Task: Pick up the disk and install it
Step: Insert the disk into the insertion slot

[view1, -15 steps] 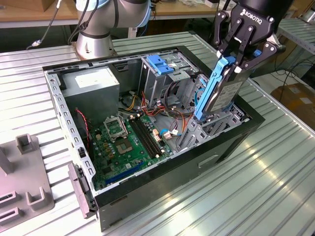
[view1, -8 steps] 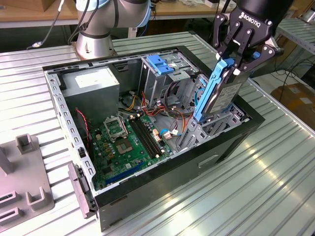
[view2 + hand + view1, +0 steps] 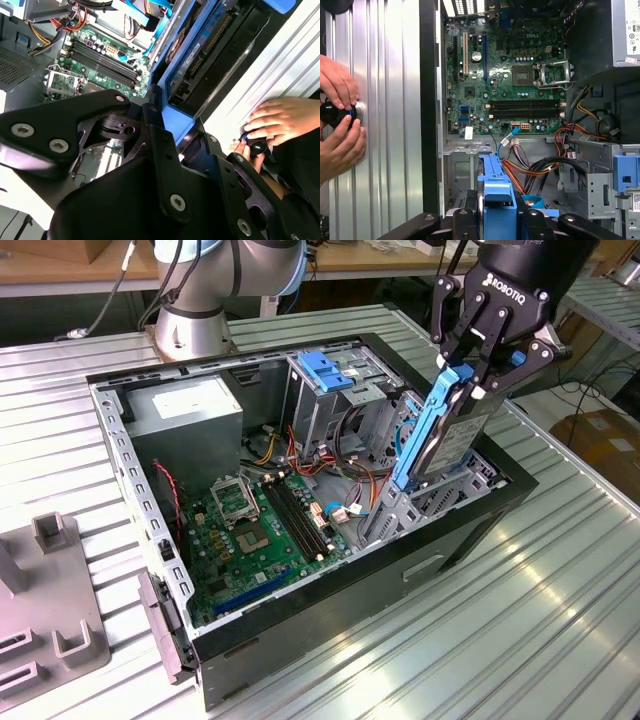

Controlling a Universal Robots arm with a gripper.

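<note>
Gripper (image 3: pixel 482 370) clenched on upper end of disk (image 3: pixel 448 445). Disk stands on edge, long axis steeply upright, lower end down inside open computer case (image 3: pixel 400 570). Case sits on ribbed metal desk (image 3: pixel 540 640); cardboard box (image 3: pixel 605 440) beyond.

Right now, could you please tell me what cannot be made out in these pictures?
The disk: lower end hidden by the drive bay, exterior view.
The gripper: body cut off by the edge, first wrist view.
Dark object: covered by a person's hands, first wrist view.
</note>
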